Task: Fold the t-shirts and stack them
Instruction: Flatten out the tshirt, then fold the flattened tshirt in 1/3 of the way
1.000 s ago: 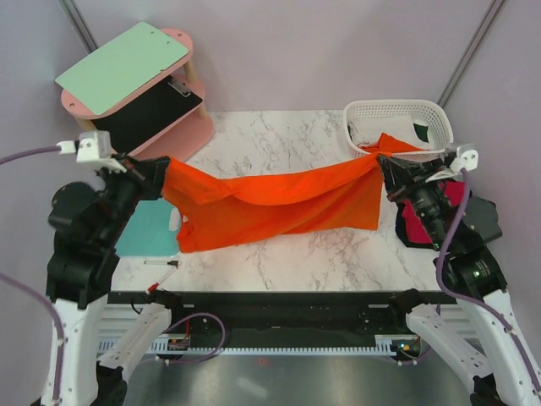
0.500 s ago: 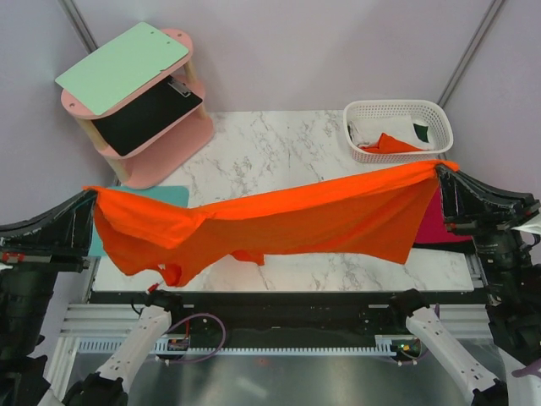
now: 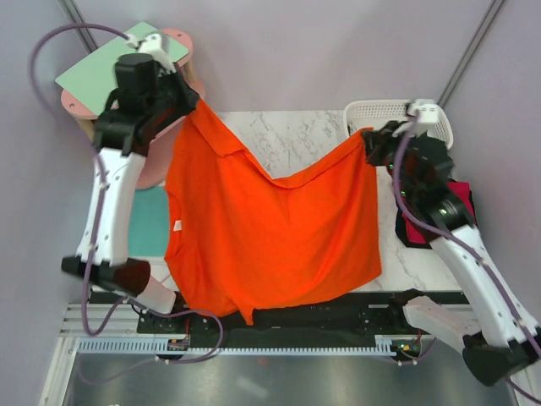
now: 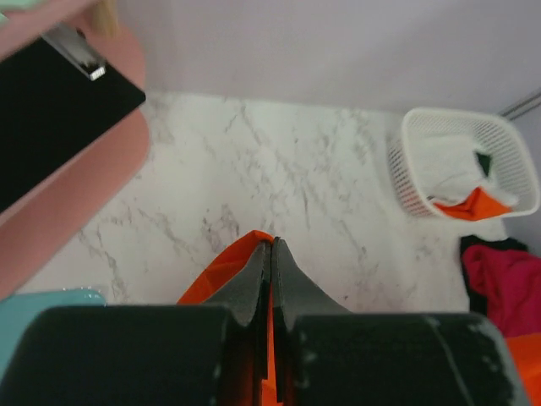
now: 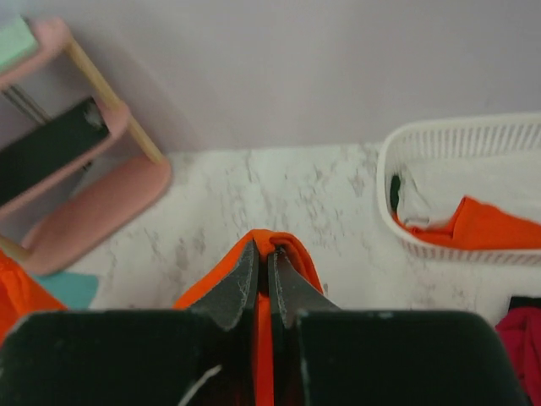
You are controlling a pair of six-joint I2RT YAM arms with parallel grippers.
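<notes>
A bright orange t-shirt (image 3: 270,237) hangs spread between my two grippers, high above the marble table. My left gripper (image 3: 191,105) is shut on its upper left corner; the cloth shows between the closed fingers in the left wrist view (image 4: 271,245). My right gripper (image 3: 368,139) is shut on the upper right corner, with orange cloth bunched at the fingertips in the right wrist view (image 5: 267,245). The shirt's top edge sags between them and its lower edge hangs past the table's near edge. A crimson t-shirt (image 3: 448,207) lies on a black one at the right. Another orange shirt (image 5: 490,224) lies in the basket.
A white lattice basket (image 3: 385,110) with white, green and orange cloth stands at the back right. A pink three-tier shelf (image 3: 173,38) with a green board and a black clipboard stands at the back left. A teal mat (image 3: 148,222) lies at the table's left edge.
Both arms have swung toward the back of the table. The orange shirt went from a stretched horizontal band to hanging open as a wide sheet.
</notes>
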